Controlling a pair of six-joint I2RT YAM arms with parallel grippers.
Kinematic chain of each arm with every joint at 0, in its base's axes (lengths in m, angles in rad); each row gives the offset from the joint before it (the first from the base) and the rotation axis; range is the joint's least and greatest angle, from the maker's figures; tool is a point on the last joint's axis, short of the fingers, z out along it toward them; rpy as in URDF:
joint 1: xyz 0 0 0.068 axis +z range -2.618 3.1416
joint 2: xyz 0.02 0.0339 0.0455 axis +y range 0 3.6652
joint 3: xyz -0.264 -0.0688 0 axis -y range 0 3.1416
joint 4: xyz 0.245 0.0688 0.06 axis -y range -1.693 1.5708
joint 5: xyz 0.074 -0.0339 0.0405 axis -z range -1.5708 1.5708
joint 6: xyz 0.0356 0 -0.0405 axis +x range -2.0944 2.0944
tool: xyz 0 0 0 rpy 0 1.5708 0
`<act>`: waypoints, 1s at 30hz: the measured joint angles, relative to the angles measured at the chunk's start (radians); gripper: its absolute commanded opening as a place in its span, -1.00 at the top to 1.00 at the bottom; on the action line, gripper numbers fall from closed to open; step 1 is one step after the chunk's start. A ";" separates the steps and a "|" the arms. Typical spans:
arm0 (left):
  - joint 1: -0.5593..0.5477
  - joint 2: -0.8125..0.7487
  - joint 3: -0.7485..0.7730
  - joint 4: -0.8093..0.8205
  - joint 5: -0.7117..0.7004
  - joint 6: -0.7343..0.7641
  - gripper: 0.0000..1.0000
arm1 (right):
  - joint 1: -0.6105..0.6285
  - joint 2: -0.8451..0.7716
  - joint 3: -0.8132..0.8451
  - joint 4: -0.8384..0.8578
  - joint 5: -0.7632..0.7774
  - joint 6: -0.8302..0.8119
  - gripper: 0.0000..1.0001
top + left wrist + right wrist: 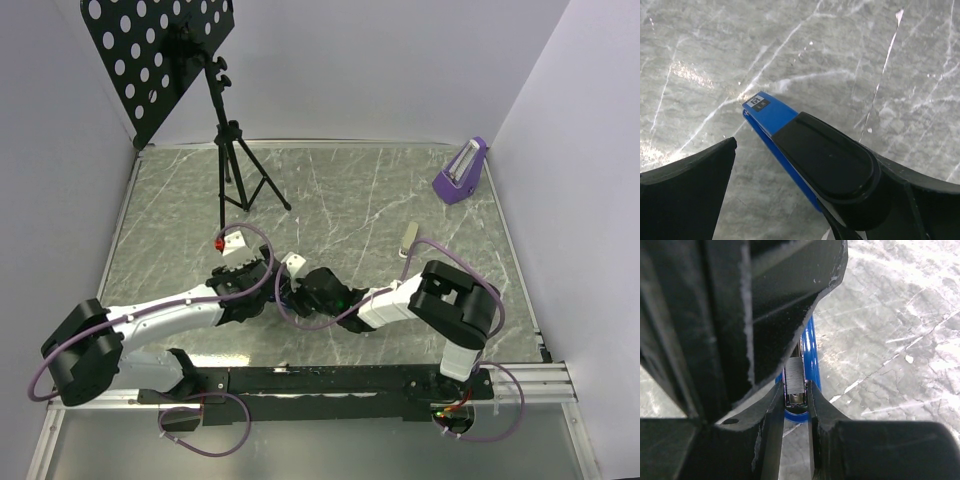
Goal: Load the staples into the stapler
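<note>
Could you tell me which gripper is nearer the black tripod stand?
Left. The left gripper is just in front of the tripod stand; the right gripper is further right.

Robot laboratory test bench: a marble-patterned table (380, 190) is boxed in by plain white walls (400, 70). A left arm (160, 315) and a right arm (450, 300) are bolted to a black rail (330, 380), and a perforated board (140, 70) is mounted on a tripod (232, 140).
</note>
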 measured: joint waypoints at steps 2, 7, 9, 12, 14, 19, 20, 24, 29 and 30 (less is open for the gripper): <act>0.001 0.011 0.000 0.010 -0.017 -0.005 -0.99 | 0.000 0.008 0.007 0.003 0.005 0.009 0.57; 0.004 0.060 0.000 0.042 -0.018 0.012 -0.99 | 0.002 0.045 0.046 0.009 0.000 0.010 0.46; 0.005 0.066 0.000 0.051 -0.018 0.020 -0.99 | 0.002 0.045 0.047 0.009 -0.007 0.011 0.41; 0.005 0.074 0.002 0.058 -0.014 0.024 -0.99 | 0.002 0.044 0.046 0.011 -0.006 0.020 0.35; 0.004 0.077 0.003 0.060 -0.008 0.024 -0.99 | 0.002 0.044 0.042 0.018 -0.007 0.024 0.32; -0.001 0.087 0.013 0.051 0.010 0.023 -0.99 | 0.001 0.031 0.022 0.025 -0.001 0.030 0.27; -0.003 0.091 0.017 0.048 0.011 0.022 -0.99 | 0.000 0.027 0.019 0.024 -0.001 0.032 0.25; -0.007 0.108 0.035 0.035 0.021 0.021 -0.99 | -0.003 0.012 0.006 0.014 0.002 0.041 0.22; -0.016 0.129 0.050 0.032 0.041 0.019 -0.99 | -0.005 -0.015 -0.015 -0.012 0.011 0.051 0.14; -0.017 0.134 0.055 0.030 0.045 0.019 -0.99 | -0.006 -0.024 -0.020 -0.023 0.017 0.054 0.09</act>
